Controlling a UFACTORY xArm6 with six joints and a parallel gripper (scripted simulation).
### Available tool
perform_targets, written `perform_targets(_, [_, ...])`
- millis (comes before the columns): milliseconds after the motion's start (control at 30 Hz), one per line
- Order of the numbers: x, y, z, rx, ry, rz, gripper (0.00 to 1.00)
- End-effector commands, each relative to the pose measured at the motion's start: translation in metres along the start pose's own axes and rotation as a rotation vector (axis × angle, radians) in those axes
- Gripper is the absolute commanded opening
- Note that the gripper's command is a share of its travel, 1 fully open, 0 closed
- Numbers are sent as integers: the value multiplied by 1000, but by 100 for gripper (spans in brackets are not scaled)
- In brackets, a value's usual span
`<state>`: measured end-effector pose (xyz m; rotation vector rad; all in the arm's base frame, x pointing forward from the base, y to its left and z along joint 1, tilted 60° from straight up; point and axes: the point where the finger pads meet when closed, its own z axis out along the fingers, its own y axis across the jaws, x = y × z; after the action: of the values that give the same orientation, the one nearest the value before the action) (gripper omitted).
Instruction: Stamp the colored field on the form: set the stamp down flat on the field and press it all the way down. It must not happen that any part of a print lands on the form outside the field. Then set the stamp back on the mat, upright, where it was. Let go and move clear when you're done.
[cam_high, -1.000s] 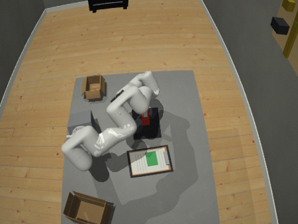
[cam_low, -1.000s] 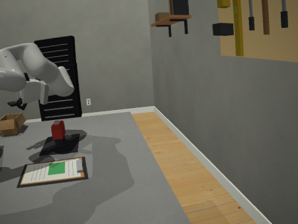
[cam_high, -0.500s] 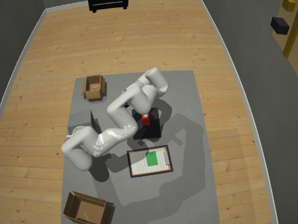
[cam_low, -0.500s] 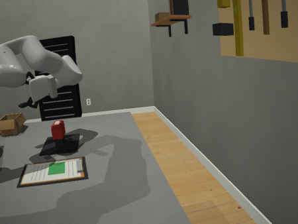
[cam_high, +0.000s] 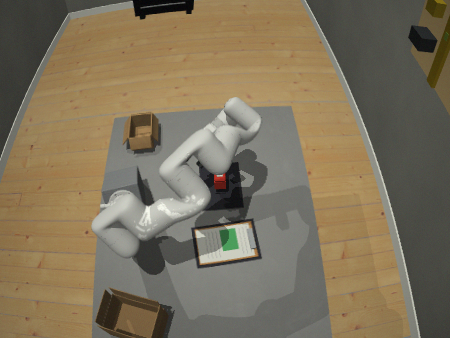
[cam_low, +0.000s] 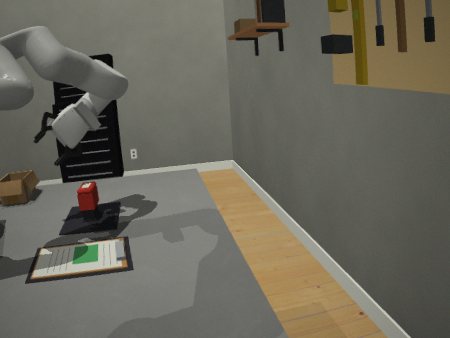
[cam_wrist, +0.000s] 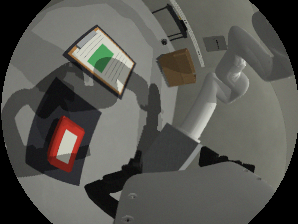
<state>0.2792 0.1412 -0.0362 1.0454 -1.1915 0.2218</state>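
Grey table (cam_low: 165, 300) carrying mat (cam_low: 75, 227), upright red stamp (cam_low: 88, 196) and form (cam_low: 55, 260). Claw (cam_low: 50, 140) open, empty, above: centre over stamp, descend squarely, grip its sides.

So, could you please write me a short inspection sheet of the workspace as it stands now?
Surface: grey tabletop above a wooden plank floor.
Job's things: red stamp upright on the dark mat; clipboard form beside the mat, its green field unstamped.
Clutter: two open cardboard boxes; grey block by the arm's base.
Pincer: pincer open, empty, raised above the stamp.
Cables: nothing seen.
Surroundings: black slatted rack, wall shelf, tool board.
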Motion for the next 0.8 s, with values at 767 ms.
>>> perform_targets(767, [14,-83,-41,753,-277,419,100])
